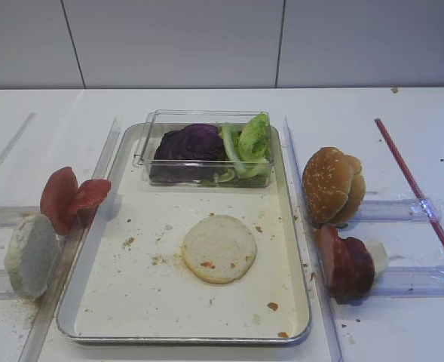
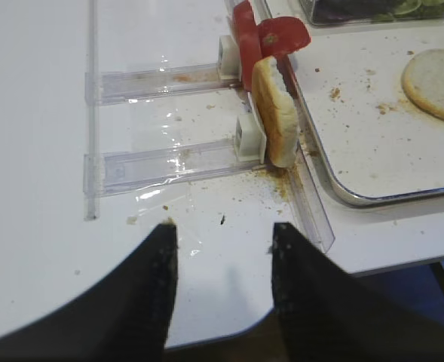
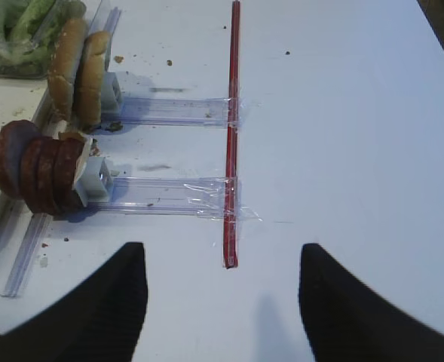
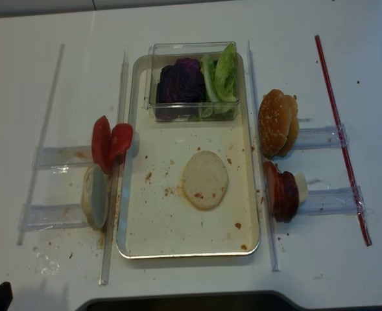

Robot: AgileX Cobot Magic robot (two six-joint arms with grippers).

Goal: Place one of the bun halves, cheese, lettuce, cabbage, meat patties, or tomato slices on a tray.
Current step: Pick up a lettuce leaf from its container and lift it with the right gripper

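Waiting between placements: both arms' fingers partly open and empty, right fingers (image 3: 220, 302) over bare desk (image 3: 342, 113) with meat patties (image 3: 37, 167) ahead-left, one bun half (image 1: 219, 248) on tray (image 1: 184, 337); next likely reach forward-left, close on a patty.

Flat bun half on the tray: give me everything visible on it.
The flat bun half is a pale, round, cut disc lying flat, cut face up, near the middle of the tray. Its surface looks dry and bready, with a slightly browner edge and a few reddish-brown specks toward the near side. It rests only on the tray floor, with scattered crumbs around it, apart from the clear box behind. No claw touches it.
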